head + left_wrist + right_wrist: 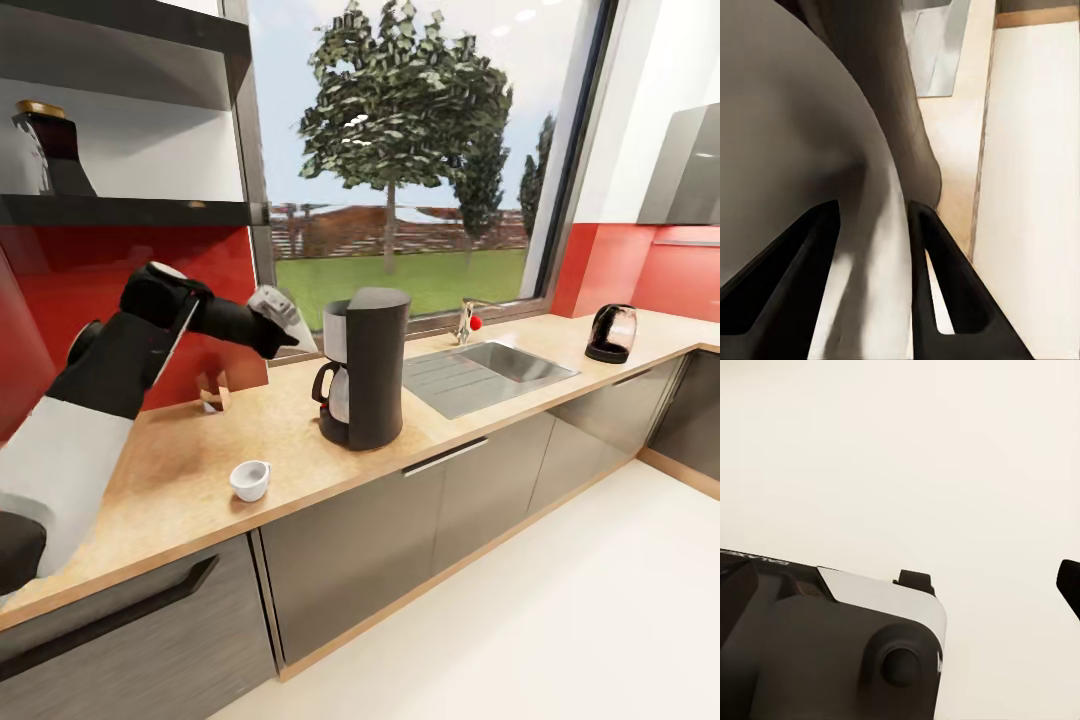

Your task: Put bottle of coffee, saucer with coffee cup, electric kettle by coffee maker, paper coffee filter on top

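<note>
Paper coffee filter, thin and floppy so easy to crush, looks pinched by its edge in the left jaws at about 10 o'clock off the coffee maker on the bench; right jaws' state I can't tell.

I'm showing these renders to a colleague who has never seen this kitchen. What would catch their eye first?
Probably the tall dark coffee maker standing mid-counter on the kitchen countertop, just left of the steel sink. The robot's left arm reaches toward its top, the left end effector holding something pale there. A small white coffee cup sits near the counter's front edge, and the electric kettle stands far off beyond the sink.
</note>
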Robot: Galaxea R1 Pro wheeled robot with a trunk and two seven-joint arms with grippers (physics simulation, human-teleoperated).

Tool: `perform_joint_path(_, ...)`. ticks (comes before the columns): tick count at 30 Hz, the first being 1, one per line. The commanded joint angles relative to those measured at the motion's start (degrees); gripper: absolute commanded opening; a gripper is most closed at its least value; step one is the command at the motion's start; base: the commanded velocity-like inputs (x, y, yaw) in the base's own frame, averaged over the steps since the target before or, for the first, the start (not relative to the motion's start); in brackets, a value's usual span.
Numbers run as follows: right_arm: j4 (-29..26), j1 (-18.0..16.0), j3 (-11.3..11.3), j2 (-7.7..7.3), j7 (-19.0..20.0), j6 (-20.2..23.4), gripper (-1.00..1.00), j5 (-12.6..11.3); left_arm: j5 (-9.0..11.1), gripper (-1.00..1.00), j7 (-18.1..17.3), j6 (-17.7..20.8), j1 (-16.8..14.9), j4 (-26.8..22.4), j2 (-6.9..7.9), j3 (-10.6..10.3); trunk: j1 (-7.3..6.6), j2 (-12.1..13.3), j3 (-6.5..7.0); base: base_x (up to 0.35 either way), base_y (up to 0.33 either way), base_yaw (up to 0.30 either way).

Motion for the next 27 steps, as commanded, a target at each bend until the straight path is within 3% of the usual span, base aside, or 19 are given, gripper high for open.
perform_joint_path(1,0.0,0.0,0.2,-0.04,0.0,-0.2,1.00,0.0,-0.8,-1.00,-1.0,0.2,-0.9,0.3,0.03,-1.7,0.00,0.0,-0.08,0.000,0.000,0.000)
perform_joint_path(4,0.0,0.0,0.2,-0.02,0.0,-0.2,1.00,0.0,-0.9,-1.00,-2.1,0.2,-3.2,1.1,0.06,-6.4,0.00,0.0,-0.08,0.000,0.000,0.000)
perform_joint_path(9,0.0,0.0,0.2,-0.01,0.0,-0.2,1.00,0.0,-1.0,-1.00,-2.5,0.3,-4.1,1.5,0.07,-8.2,0.00,0.0,-0.08,0.000,0.000,0.000)
perform_joint_path(27,0.0,0.0,0.2,-0.10,0.0,-0.1,1.00,0.0,-1.0,-1.00,-2.9,0.2,-4.4,0.8,0.14,-8.6,0.00,0.0,-0.08,0.078,0.000,0.000)
